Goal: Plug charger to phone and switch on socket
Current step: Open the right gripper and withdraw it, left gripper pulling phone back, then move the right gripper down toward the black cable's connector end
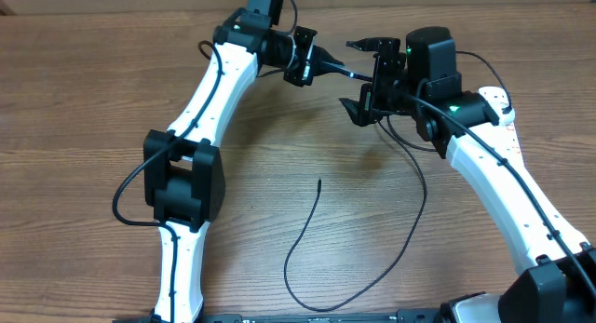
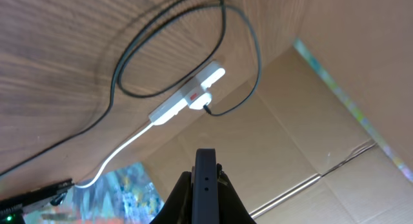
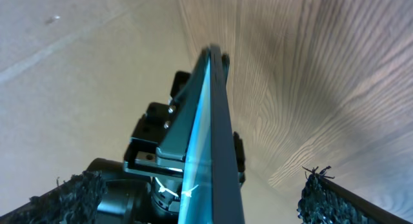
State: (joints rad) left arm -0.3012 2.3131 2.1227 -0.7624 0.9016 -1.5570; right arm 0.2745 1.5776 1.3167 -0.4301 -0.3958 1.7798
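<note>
My left gripper [image 1: 318, 60] [image 2: 205, 180] is shut on the phone [image 1: 346, 72], which hangs edge-on above the table between the two arms. In the left wrist view only the phone's dark edge [image 2: 205, 185] shows. My right gripper [image 1: 357, 78] [image 3: 197, 185] stands wide open around the phone's other end [image 3: 208, 121], its lit blue screen showing, with both fingers apart from it. The charger [image 1: 303, 235] lies loose on the table, its tip [image 1: 319, 181] free. The white socket [image 2: 187, 96] has the charger's black plug [image 2: 208, 109] in it.
The black cable loops [image 2: 132, 62] on the wood beside the socket, and the strip's white cord [image 2: 119, 153] runs toward a colourful printed sheet [image 2: 122, 192]. A beige tiled floor shows beyond the table edge.
</note>
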